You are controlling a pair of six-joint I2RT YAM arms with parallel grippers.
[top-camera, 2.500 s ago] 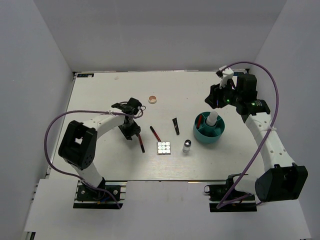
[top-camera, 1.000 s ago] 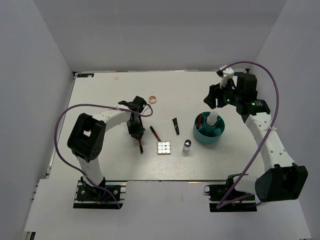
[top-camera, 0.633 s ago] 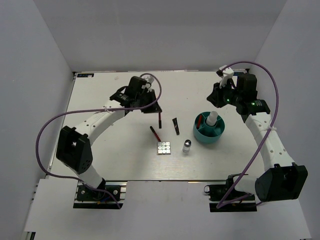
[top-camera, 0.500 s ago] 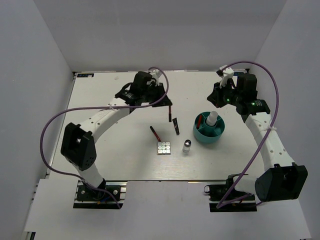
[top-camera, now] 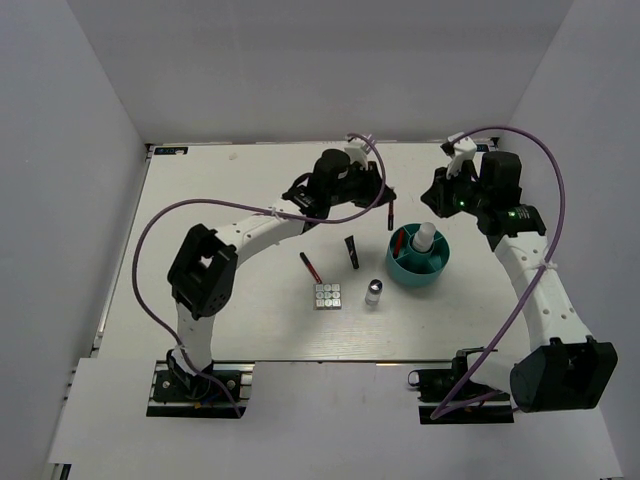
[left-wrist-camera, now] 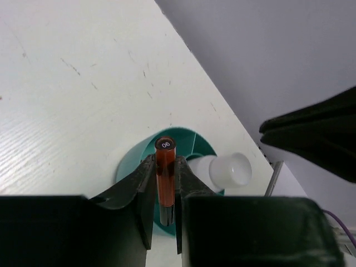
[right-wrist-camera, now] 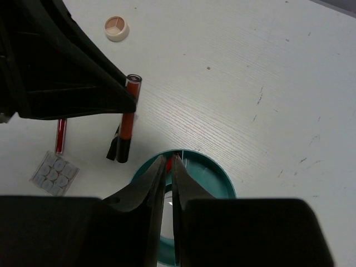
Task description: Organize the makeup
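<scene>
- Top external view, nearest me: the square palette [top-camera: 327, 296] and the silver-capped vial [top-camera: 373, 291] sit near each other on the counter [top-camera: 270, 335], neither handled yet.
- Just beyond them lie a loose pencil [top-camera: 311, 266] and the black tube [top-camera: 352, 251], also waiting.
- To their right is the teal tub [top-camera: 412, 279], already holding the white bottle [top-camera: 425, 237] and a stored pencil [top-camera: 400, 241].
- Beside the tub's far-left rim, my left tool [left-wrist-camera: 165, 161] pinches the carried pencil [top-camera: 391, 215] upright, clear of the counter. A couple of seconds ago this tool was low on the left of the counter, at that pencil. It has since lifted it and swung it across.
- My right tool [right-wrist-camera: 169, 160] hovers over the tub's far side, fingers pressed together, gripping nothing I can see. It has hardly shifted.
- Farthest out, the right wrist view shows the round compact [right-wrist-camera: 117, 28], well apart from the rest.
- One more pencil is off the counter, so I judge the next move is to bring it over a free compartment and lower it. My tools are close together, so I should watch for a bump.
</scene>
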